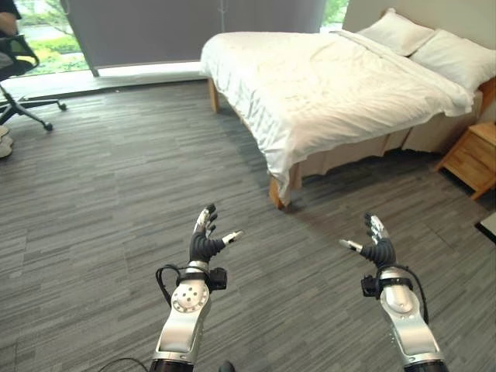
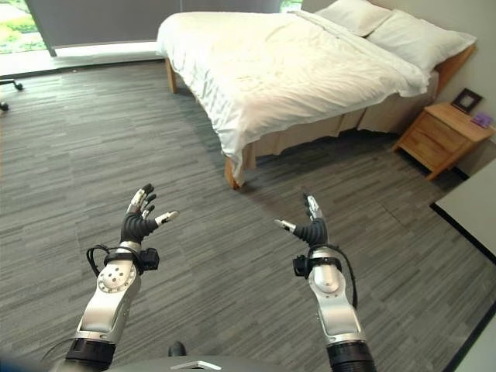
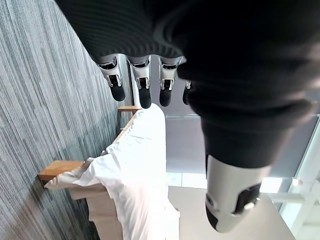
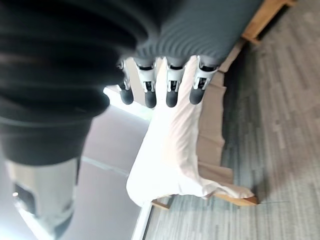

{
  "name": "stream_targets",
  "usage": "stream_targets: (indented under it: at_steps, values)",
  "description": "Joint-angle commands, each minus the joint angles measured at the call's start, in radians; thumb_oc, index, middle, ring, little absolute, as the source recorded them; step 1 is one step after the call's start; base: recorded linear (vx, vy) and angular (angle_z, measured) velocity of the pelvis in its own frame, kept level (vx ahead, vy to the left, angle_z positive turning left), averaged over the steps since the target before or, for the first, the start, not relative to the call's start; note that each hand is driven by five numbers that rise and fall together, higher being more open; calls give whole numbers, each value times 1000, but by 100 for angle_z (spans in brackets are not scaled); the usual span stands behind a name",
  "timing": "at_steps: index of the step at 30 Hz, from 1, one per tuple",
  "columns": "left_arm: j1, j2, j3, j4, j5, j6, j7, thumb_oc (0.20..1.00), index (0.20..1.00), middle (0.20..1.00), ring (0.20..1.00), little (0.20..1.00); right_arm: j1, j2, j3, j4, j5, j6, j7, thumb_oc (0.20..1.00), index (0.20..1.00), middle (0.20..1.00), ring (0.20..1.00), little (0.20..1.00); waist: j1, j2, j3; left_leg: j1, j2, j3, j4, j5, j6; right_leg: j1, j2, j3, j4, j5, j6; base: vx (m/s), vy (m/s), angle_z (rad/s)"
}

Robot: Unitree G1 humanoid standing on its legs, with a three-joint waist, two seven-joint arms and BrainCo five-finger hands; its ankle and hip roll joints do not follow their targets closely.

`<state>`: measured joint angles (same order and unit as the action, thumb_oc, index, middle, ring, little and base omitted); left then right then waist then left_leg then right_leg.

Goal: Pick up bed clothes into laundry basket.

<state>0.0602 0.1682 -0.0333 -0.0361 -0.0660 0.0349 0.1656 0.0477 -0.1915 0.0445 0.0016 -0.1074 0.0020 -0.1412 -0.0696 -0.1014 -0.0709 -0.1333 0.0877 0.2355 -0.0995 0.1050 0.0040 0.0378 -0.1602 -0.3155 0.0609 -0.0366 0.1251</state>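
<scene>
Robot hands (image 1: 206, 242) (image 1: 378, 246) empty; office chair (image 1: 19, 66) beside window.

Bare carpet floor (image 1: 116, 201) lies between both hands and the bed (image 1: 325, 85), so the way forward is open. The left hand (image 1: 204, 242) and right hand (image 1: 377, 246) hover over the floor with fingers spread, touching nothing and well apart. The bed's wooden corner leg (image 1: 275, 194) stands nearest. A nightstand (image 1: 473, 159) sits beside the bed on the right; an office chair (image 1: 19, 74) stands far left.
</scene>
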Motion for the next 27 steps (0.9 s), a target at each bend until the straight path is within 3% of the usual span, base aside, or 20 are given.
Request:
stream_targets:
  at_steps: [1,6,19,27]
  values:
    - [-34,30,9,-30,15,-43,-10,1000,1000,1000,1000,1000,-48,-9,-33,-25,18,-42,4,1000,1000,1000,1000,1000,8,-5,-26,111,87,68,12,-95,-135,-36,15,35,-148,75,22,0,0,9]
    - [-9,25,57,-55,1,-51,0,1000,1000,1000,1000,1000,-25,-27,-63,-56,54,-24,37,1000,1000,1000,1000,1000,0,-14,-44,123,82,91,12,-96,-131,-68,-1,57,-148,92,34,-10,84,9]
    - [-54,21,38,-82,-57,-75,-17,1000,1000,1000,1000,1000,43,-105,-142,-112,134,-27,106,1000,1000,1000,1000,1000,-2,-14,-67,112,83,86,12,-91,-125,-97,1,73,-148,96,28,16,16,-5]
    - [-22,-24,72,-88,-83,-86,10,1000,1000,1000,1000,1000,-30,-51,-65,-60,70,-50,57,1000,1000,1000,1000,1000,-7,5,-77,123,86,92,12,-88,-129,-96,8,92,-148,91,19,-17,-20,-5]
